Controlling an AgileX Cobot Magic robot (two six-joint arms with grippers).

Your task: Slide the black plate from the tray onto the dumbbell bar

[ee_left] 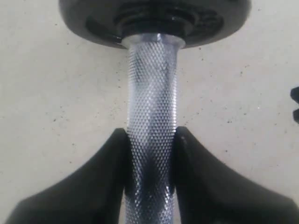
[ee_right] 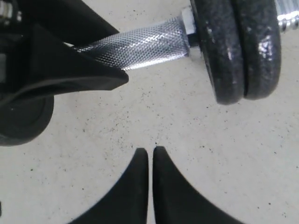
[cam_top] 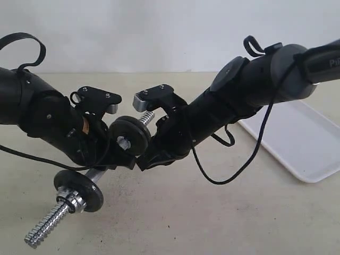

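Note:
My left gripper (ee_left: 152,135) is shut on the knurled middle of the dumbbell bar (ee_left: 152,93), holding it tilted above the table. In the exterior view the left gripper (cam_top: 118,156) sits between a low black disc (cam_top: 79,188) and the upper discs (cam_top: 130,135). Two black plates (ee_right: 240,46) stand side by side on the bar's (ee_right: 140,44) upper end. My right gripper (ee_right: 150,151) is shut on nothing, just beside the bar (cam_top: 48,223) and the left fingers (ee_right: 70,70). The white tray (cam_top: 297,143) lies at the right with no disc on it.
A silver collar nut (cam_top: 74,201) sits against the low disc, with the threaded end sticking out towards the front left. Both arms crowd the middle of the beige table (cam_top: 212,223). A loose black cable (cam_top: 234,170) hangs from the right arm.

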